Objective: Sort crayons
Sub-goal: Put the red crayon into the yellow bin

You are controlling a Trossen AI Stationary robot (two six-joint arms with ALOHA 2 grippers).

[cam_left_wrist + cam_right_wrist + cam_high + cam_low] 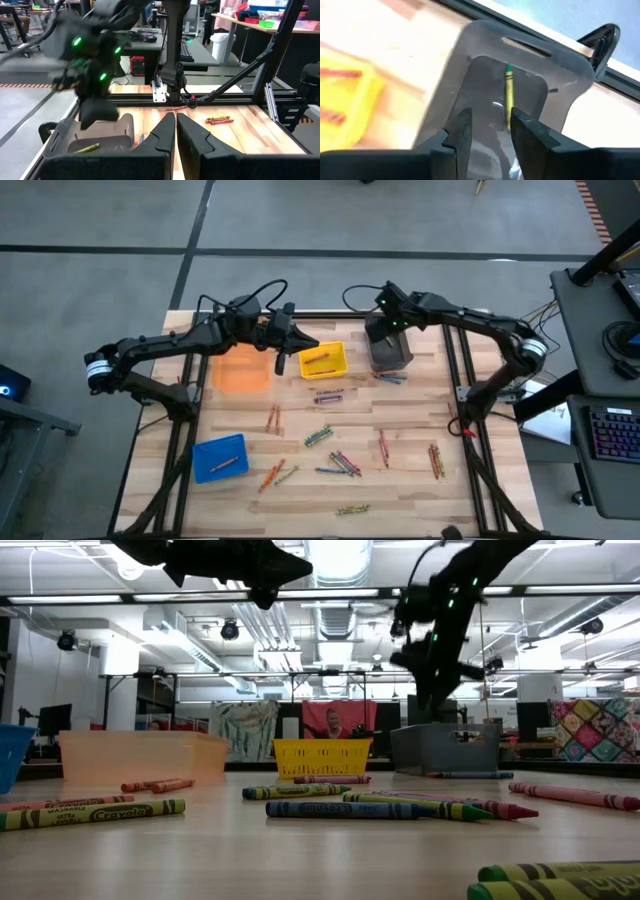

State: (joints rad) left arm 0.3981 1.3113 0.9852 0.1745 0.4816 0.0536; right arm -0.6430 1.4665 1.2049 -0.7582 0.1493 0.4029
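Right gripper (pixel 486 131) above grey bin (pixel 570 75), fingers parted, empty; green crayon (pixel 509 92) lies inside. Left gripper (pixel 176 131) clenched, empty, near yellow bin (pixel 341 369). Remaining crayons (pixel 345 464) scattered on tabletop (pixel 410 425): light, stiff, brittle, prone to roll; pinch mid-length across barrel.

table (pixel 420 405): wood | on it: crayons (pixel 345 463), orange bin (pixel 241 370), yellow bin (pixel 323 361), grey bin (pixel 389 353), blue bin (pixel 220 457)
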